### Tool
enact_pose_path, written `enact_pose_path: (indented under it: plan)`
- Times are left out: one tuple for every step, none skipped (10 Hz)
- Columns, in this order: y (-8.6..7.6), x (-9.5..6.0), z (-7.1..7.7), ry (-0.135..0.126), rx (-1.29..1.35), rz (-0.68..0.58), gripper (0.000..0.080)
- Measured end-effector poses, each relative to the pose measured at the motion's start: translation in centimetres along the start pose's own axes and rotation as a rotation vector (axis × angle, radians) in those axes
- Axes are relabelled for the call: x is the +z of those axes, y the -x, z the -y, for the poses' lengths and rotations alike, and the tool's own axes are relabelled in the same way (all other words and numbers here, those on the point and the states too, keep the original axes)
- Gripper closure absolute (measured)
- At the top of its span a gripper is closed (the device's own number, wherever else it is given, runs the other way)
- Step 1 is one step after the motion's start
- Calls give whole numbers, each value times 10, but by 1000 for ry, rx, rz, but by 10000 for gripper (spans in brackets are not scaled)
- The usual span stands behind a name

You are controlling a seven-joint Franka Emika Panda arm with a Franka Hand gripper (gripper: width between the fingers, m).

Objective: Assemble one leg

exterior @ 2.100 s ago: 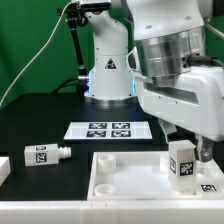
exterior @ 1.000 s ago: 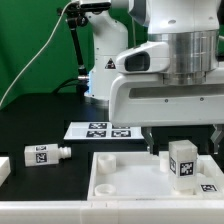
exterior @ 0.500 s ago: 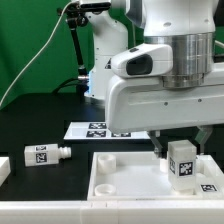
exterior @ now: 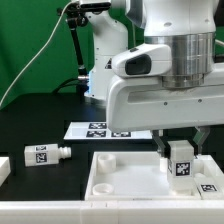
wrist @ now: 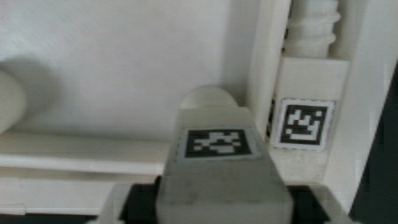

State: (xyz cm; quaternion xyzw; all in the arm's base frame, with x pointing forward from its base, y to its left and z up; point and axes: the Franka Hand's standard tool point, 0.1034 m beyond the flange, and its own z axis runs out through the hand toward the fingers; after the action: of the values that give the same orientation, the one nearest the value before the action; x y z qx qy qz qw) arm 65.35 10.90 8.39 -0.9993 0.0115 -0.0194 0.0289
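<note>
A leg [exterior: 181, 163] stands upright on the right part of the big white panel [exterior: 120, 178], its square tag facing the camera. My gripper [exterior: 181, 150] is over it, one finger on each side and against its flanks. In the wrist view the same leg [wrist: 217, 150] fills the gap between the black pads [wrist: 150, 197], which touch both its sides. A second leg [wrist: 306, 110] lies beside it, threaded end pointing away; its tag shows in the exterior view [exterior: 208, 187]. A third leg [exterior: 41, 155] lies on the black table at the exterior view's left.
The marker board [exterior: 92, 128] lies on the table behind the panel. The arm's white base [exterior: 108, 70] stands at the back. Another white part [exterior: 3, 168] pokes in at the exterior view's left edge. The panel has a round recess [wrist: 15, 100].
The arm turned its gripper and closed on the upright leg. Its fingers, wide apart a second ago, have drawn in against the leg's sides. The leg has turned a little.
</note>
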Motion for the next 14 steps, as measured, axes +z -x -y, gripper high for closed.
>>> enact_pose_path:
  plan:
    - [-1,0,1,-7,91,-11,515]
    - [-1,1,1,-8,138,-15,515]
    - [-1,1,1,-17,272,-20,515]
    - [-1,1,1,-25,372,-27,515]
    - [0,1,1,-32,437,-32,515]
    - [0,1,1,-43,580,-38,515]
    - [1,1,2,-52,707,-49,515]
    - [4,1,5,-62,835,-51,515]
    - [4,2,6,-80,950,-47,515]
    - [4,2,7,-94,1042,-42,515]
    - [4,2,8,-102,1150,-36,515]
    - [4,2,9,-108,1203,-30,515]
    - [3,2,8,-116,1230,-24,515]
    - [4,2,9,-121,1276,-19,515]
